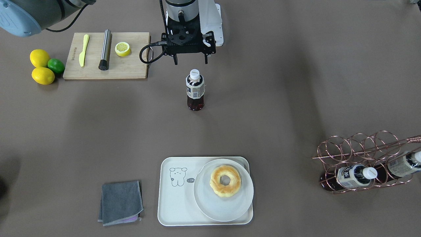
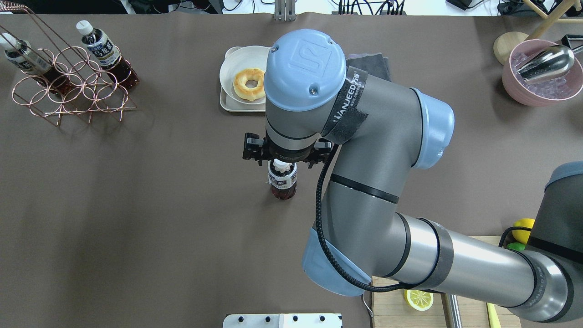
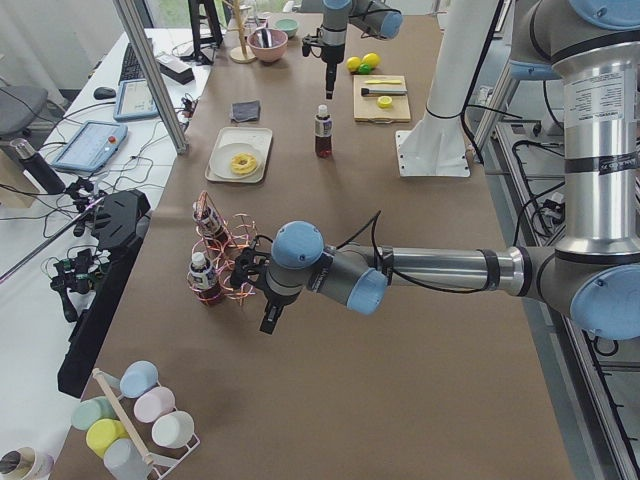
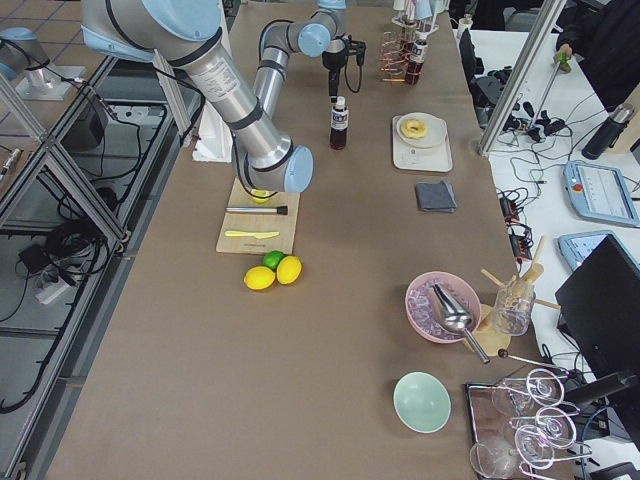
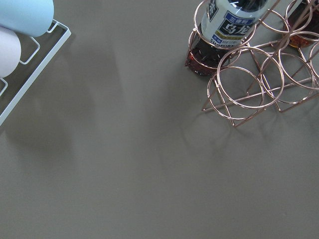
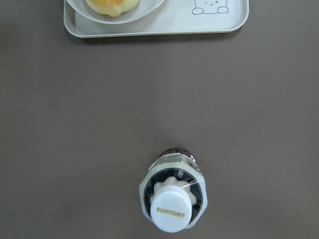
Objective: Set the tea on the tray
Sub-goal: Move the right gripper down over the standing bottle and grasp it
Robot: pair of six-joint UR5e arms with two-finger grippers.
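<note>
The right pincer (image 1: 190,62) hangs just above and a little behind the tea (image 1: 195,90), fingers spread wide and holding nothing. The left pincer (image 3: 268,318) hangs well above the worktop beside the copper rack (image 1: 361,158). From where it shows, I cannot tell whether its fingers are apart or together.

The tea stands upright on the worktop (image 1: 279,108), about mid-table and well apart from the tray (image 1: 174,204). It looks full, so I'd expect a modest, bottom-heavy weight. The walls are thin plastic and will likely give under a hard squeeze, and the glossy label could slip. The stiffest hold is probably the neck just under the white cap, or the shoulder above the label. A grip on the cap alone seems risky, since the bottle could swing.

The worktop is a flat, matte brown covering that should neither slide nor snag. On the tray, the round plate (image 1: 210,207) with its doughnut (image 1: 225,181) takes more than half the space, its edge riding the rim. The room left is the strip with the drawn bear (image 1: 178,176). A tall, narrow bottle set there needs a level, gentle release, kept off the rim and the plate. A grey cloth (image 1: 121,202) lies just beside the tray.
</note>
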